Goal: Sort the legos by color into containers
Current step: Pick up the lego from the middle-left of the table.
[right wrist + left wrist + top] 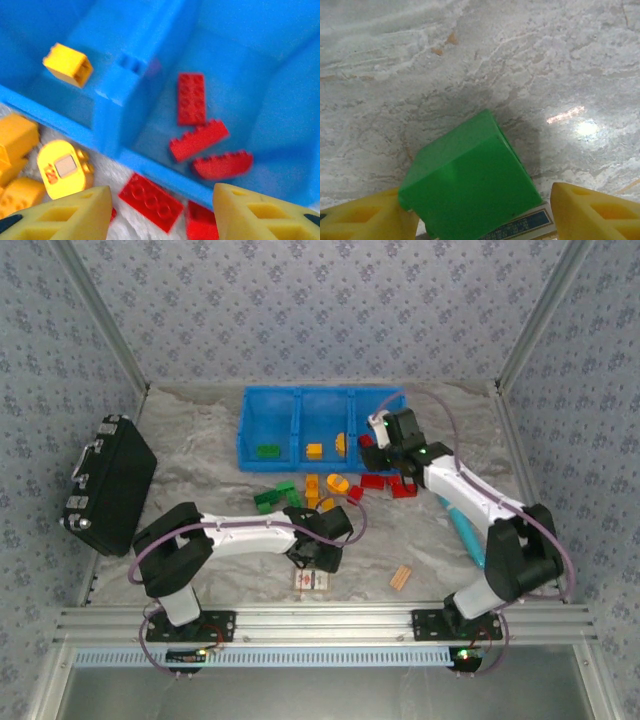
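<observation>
The left pincer stood apart around a green brick lying on the desk, its edge over a printed card. Farther right, the right pincer hung parted above the blue tray, three red bricks lying in its rightmost bin.

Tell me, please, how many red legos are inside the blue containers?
3, all in the right compartment: a flat red plate, a red brick beside it, a red arched piece next to that. Others may be hidden.
</observation>
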`<state>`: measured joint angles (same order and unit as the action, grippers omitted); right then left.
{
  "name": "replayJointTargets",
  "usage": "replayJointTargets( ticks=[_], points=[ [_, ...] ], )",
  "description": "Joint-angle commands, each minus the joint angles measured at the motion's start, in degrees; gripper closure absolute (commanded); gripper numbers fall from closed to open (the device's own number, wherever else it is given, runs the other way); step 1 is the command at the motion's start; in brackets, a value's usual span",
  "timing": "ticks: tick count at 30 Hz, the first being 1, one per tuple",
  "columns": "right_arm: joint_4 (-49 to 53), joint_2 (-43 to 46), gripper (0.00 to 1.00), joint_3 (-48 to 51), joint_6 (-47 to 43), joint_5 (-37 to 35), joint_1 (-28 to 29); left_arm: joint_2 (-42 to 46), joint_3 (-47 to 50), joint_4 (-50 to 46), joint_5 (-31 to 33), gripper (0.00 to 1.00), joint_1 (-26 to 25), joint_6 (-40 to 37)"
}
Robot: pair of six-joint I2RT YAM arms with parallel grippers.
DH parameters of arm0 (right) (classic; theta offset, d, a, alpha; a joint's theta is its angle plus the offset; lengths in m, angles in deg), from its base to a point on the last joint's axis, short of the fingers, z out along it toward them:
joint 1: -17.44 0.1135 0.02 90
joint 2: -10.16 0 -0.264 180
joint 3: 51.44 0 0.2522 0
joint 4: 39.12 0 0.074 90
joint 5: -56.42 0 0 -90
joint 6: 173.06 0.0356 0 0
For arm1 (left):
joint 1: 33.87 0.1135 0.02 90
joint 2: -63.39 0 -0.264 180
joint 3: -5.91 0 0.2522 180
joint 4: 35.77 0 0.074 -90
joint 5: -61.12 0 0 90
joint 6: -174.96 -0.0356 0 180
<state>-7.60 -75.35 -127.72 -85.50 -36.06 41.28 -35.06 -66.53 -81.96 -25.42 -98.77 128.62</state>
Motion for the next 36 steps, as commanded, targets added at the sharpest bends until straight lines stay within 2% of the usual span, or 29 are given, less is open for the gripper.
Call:
replayJointTargets(
  ticks=[1,8,14,21,25,30,36],
  points=[
    [0.13,5.41,0.43,4.11,2.49,-1.49,-1.35,-1.48,0.49,-1.24,2.04,0.33,-0.23,0.99],
    [0.68,9.21,0.42,7.34,5.31,0.77,-3.74,-2.22,-0.17,-0.93,4.88,0.42,-0.18,0.7],
    [0.86,9.18,0.41,7.98,6.65,1.32,-3.88,-1.92,0.34,0.61,5.38,0.55,-0.17,0.66],
    [1.85,8.94,0.4,9.42,7.61,1.33,-3.93,-1.21,-0.67,-0.97,7.05,0.58,-0.12,-0.73],
    [1.61,9.34,0.38,10.77,7.62,1.4,-4.09,0.81,-3.82,-5.52,9.89,0.57,0.55,-4.81],
    [1.31,9.31,0.38,12.94,8.71,2.21,-5.78,5.63,-5.93,-10.17,12.47,0.57,5.26,-10.1],
    [2.05,10.06,0.3,15.37,10.49,3.53,-6.63,12.62,-7.54,-10.73,13.79,0.57,14.75,-17.84]
  ],
)
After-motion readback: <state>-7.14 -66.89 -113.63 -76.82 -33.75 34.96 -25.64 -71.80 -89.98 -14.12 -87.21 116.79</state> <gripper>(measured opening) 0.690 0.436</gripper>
